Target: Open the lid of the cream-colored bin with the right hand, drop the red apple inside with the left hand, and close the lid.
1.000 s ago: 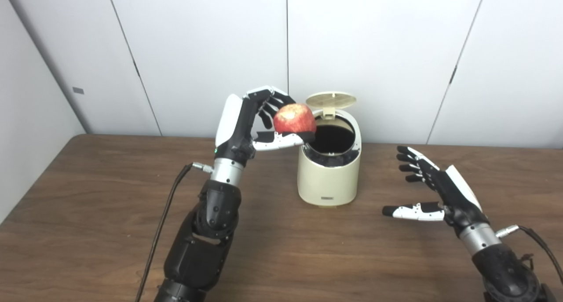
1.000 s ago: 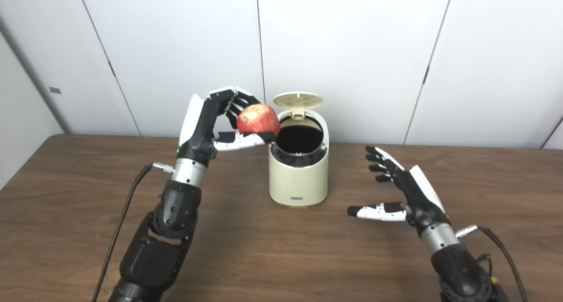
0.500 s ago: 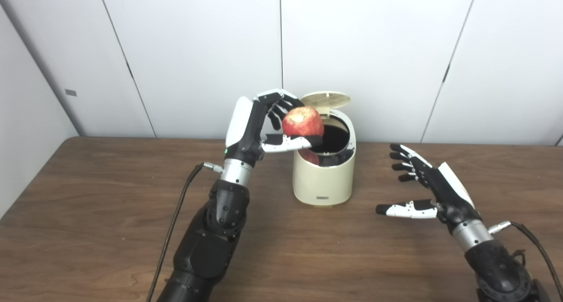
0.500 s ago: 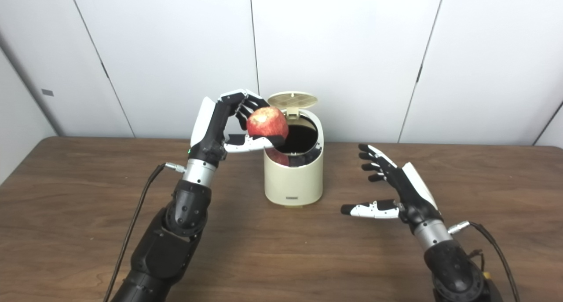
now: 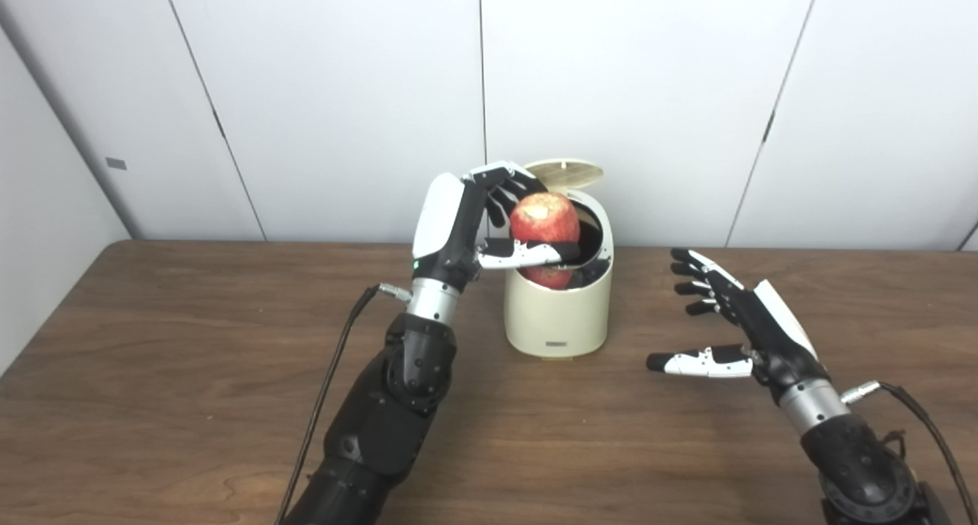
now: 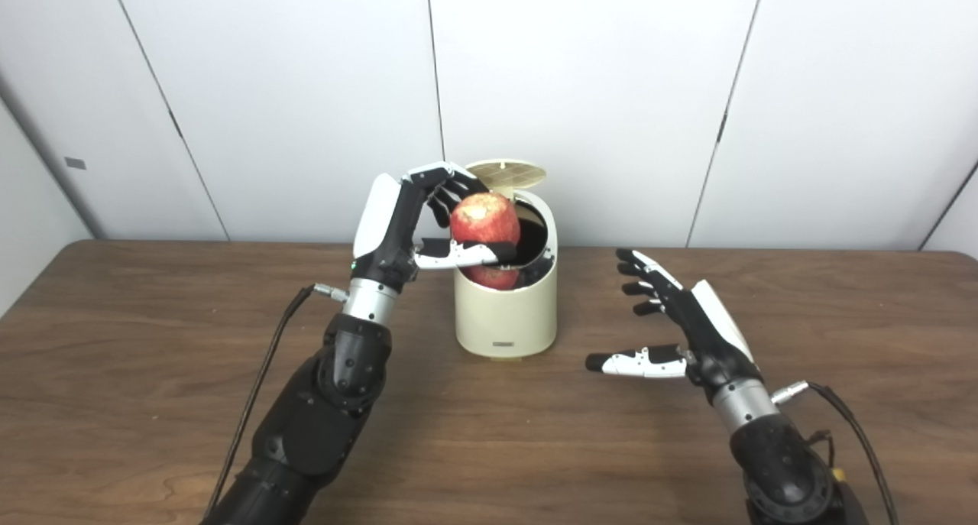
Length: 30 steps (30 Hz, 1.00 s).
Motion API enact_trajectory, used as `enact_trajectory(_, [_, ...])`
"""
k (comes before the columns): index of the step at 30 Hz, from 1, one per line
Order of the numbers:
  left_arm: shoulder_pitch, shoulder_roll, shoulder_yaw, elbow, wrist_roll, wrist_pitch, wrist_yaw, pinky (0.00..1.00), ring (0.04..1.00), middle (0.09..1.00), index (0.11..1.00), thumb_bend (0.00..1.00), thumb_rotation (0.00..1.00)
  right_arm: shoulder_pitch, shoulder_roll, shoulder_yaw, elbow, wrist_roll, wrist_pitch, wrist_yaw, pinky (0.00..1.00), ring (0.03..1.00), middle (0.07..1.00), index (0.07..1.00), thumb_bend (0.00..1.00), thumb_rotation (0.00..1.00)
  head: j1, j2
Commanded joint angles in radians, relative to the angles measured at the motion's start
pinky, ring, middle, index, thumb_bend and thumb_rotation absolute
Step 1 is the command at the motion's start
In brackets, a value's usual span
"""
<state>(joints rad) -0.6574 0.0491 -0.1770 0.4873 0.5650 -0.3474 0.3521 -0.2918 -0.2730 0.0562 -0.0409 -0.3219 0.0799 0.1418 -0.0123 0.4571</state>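
Across the wooden bench (image 5: 191, 372), the camera view is shifting a little rightward of where it was a second ago. On it the cream-colored bin (image 5: 558, 311) is standing with its lid (image 5: 564, 173) tipped up behind the opening. Since that earlier moment the left hand (image 5: 466, 227) has been carrying the red apple (image 5: 544, 218) from beside the rim to above the bin's mouth; its fingers (image 5: 508, 189) are pinching the apple, thumb underneath. A red reflection is showing inside the rim. Right of the bin and apart from it, the right hand (image 5: 745, 322) is hovering, fingers spread, holding nothing. A black cable (image 5: 325, 395) is trailing from the left wrist.
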Motion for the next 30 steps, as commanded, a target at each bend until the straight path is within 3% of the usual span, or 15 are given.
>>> enact_trajectory(1, [-0.064,0.007,-0.014,0.003,0.042,-0.045,0.055,0.26,0.366,0.474,0.484,0.53,0.0,-0.034,0.0,-0.004,-0.039,0.0,-0.012,-0.02,0.72,0.812,0.875,0.889,0.76,0.21,-0.002,0.001])
enact_trajectory(11, [-0.095,0.04,-0.105,0.082,0.217,-0.043,0.204,0.23,0.344,0.456,0.497,0.53,0.0,-0.027,0.001,-0.004,-0.06,-0.006,-0.005,-0.016,0.72,0.814,0.876,0.89,0.75,0.23,-0.009,0.006])
enact_trajectory(20, [-0.1,0.063,-0.172,0.094,0.303,0.001,0.272,0.32,0.412,0.471,0.511,0.52,0.0,-0.021,0.001,-0.009,-0.068,0.004,0.0,-0.014,0.73,0.82,0.879,0.892,0.75,0.22,-0.01,0.011])
enact_trajectory(22, [-0.1,0.064,-0.177,0.094,0.308,0.012,0.275,0.34,0.433,0.482,0.596,0.54,0.0,-0.021,0.002,-0.008,-0.07,0.0,0.004,-0.015,0.73,0.818,0.878,0.892,0.75,0.22,-0.01,0.011])
enact_trajectory(25, [-0.097,0.065,-0.181,0.086,0.313,0.026,0.277,0.34,0.443,0.487,0.631,0.55,0.0,-0.019,0.002,-0.007,-0.072,-0.002,0.004,-0.016,0.74,0.815,0.875,0.89,0.75,0.22,-0.009,0.013])
enact_trajectory(26, [-0.097,0.066,-0.183,0.085,0.313,0.029,0.278,0.35,0.447,0.515,0.636,0.8,0.09,-0.019,0.002,-0.007,-0.072,-0.001,0.004,-0.016,0.74,0.813,0.875,0.89,0.75,0.22,-0.009,0.013])
enact_trajectory(27, [-0.096,0.067,-0.184,0.083,0.313,0.032,0.278,0.35,0.451,0.526,0.638,0.88,0.13,-0.019,0.002,-0.007,-0.07,0.001,0.002,-0.016,0.74,0.813,0.875,0.891,0.75,0.22,-0.009,0.013])
enact_trajectory(30, [-0.092,0.068,-0.186,0.074,0.317,0.049,0.277,0.38,0.477,0.564,0.649,0.96,0.15,-0.018,0.002,-0.008,-0.071,0.002,0.004,-0.015,0.74,0.816,0.876,0.89,0.75,0.22,-0.007,0.015])
